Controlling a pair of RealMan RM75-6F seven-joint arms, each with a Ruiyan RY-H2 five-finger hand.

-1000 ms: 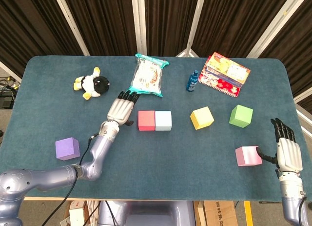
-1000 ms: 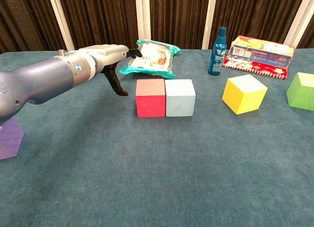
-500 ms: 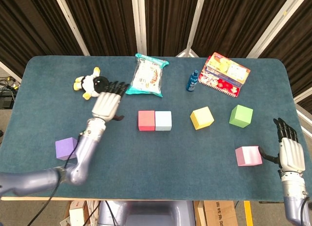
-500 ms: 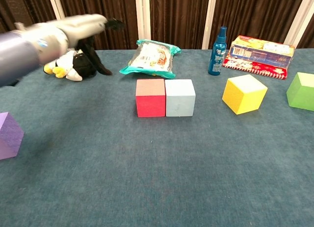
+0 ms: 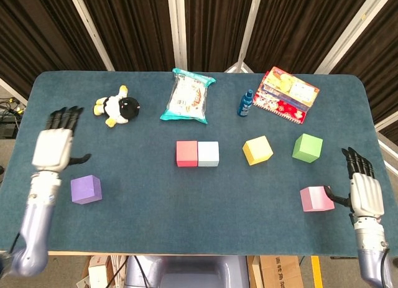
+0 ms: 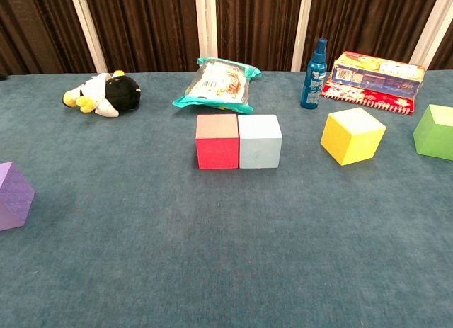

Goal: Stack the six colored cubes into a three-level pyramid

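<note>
A red cube (image 5: 186, 153) (image 6: 216, 141) and a light blue cube (image 5: 208, 153) (image 6: 260, 141) sit side by side, touching, at the table's middle. To their right lie a yellow cube (image 5: 257, 150) (image 6: 352, 134) and a green cube (image 5: 307, 147) (image 6: 437, 132). The pink cube (image 5: 316, 198) rests near the front right. Close beside it, on its right, my right hand (image 5: 363, 187) is open, thumb near the cube. A purple cube (image 5: 86, 189) (image 6: 13, 195) lies at the front left. My left hand (image 5: 55, 142) hovers open above and left of it. Neither hand appears in the chest view.
Along the back of the blue table (image 5: 137, 226) lie a plush penguin (image 5: 117, 107) (image 6: 104, 93), a snack bag (image 5: 187, 96) (image 6: 216, 81), a blue bottle (image 5: 247, 103) (image 6: 315, 74) and a colourful box (image 5: 286, 93) (image 6: 374, 73).
My left hand has swung away from the red cube, leftward to the table's left edge above the purple cube, leaving the chest view. The right hand barely shifted.
</note>
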